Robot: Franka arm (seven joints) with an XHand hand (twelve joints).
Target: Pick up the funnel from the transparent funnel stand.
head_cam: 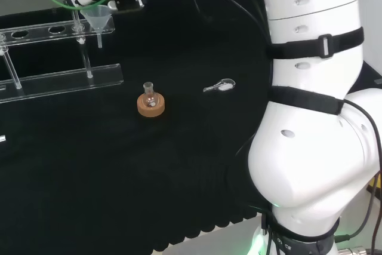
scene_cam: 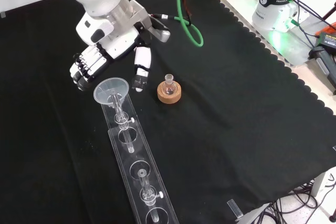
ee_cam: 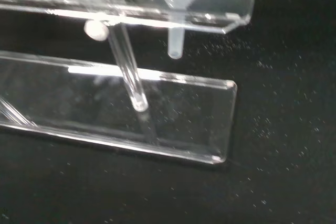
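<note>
Sat in the end hole of the transparent funnel stand (scene_cam: pixel 137 166): the funnel (scene_cam: pixel 111 91), cone up, stem pointing straight down through the upper rail. Seen in the wrist view as a pale stem tip (ee_cam: pixel 175 45) hanging clear of the stand's lower plate, not touching it. Long axis upright, so probably to be lifted straight up until the stem cleared the hole.

Hovered just beyond that end of the stand in the front view: the hand (scene_cam: pixel 102 56), fingers (scene_cam: pixel 84 69) loosely curled to the view's left of the cone, thumb (scene_cam: pixel 140 66) reaching down on the view's right. Holding nothing; fingers and thumb spread apart with the funnel rim lying just below and between them. No contact visible between hand and funnel. In the head view, placed right behind and above the cone (head_cam: pixel 98 17), close to it.

Judged as the approach, grasp not yet made. Needed next, most likely: a short drop toward the cone, then closing round the rim.

Well apart on the surface (scene_cam: pixel 236 108): a small flask on a cork ring (scene_cam: pixel 169 92), and a small spoon-shaped object (head_cam: pixel 219 86) in the head view.
</note>
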